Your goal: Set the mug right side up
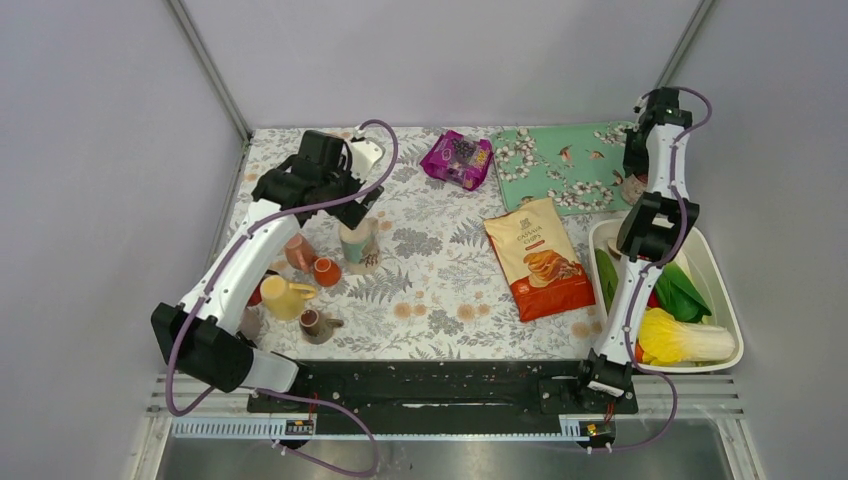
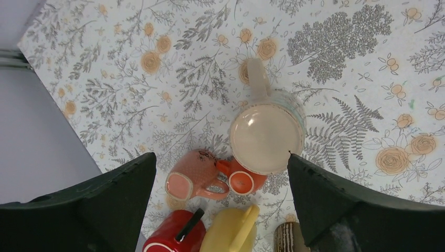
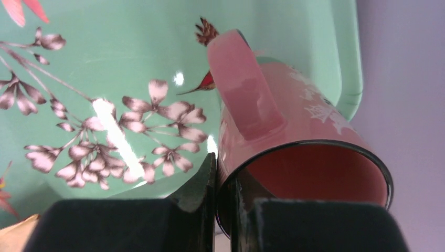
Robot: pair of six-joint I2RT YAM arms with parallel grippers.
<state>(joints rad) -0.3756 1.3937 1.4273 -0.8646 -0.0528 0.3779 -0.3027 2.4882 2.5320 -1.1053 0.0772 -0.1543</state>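
Observation:
A pink mug (image 3: 294,121) with a dark rim lies tilted over the green floral tray (image 3: 105,52), its open mouth toward the camera and its handle up. My right gripper (image 3: 224,173) is shut on its rim, one finger inside and one outside; in the top view it (image 1: 632,185) is at the tray's right end. My left gripper (image 2: 220,157) is open and empty, hovering above a cream mug (image 2: 267,137) that stands with a flat cream face up and its handle pointing away. In the top view this gripper (image 1: 355,205) is just above that mug (image 1: 358,243).
Beside the cream mug are a salmon mug (image 2: 189,178), a small orange cup (image 2: 244,181), a red mug (image 2: 176,233), a yellow mug (image 2: 231,231) and a brown striped cup (image 2: 286,236). A purple packet (image 1: 457,158), an orange snack bag (image 1: 538,258) and a white basket (image 1: 720,270) of vegetables lie further right.

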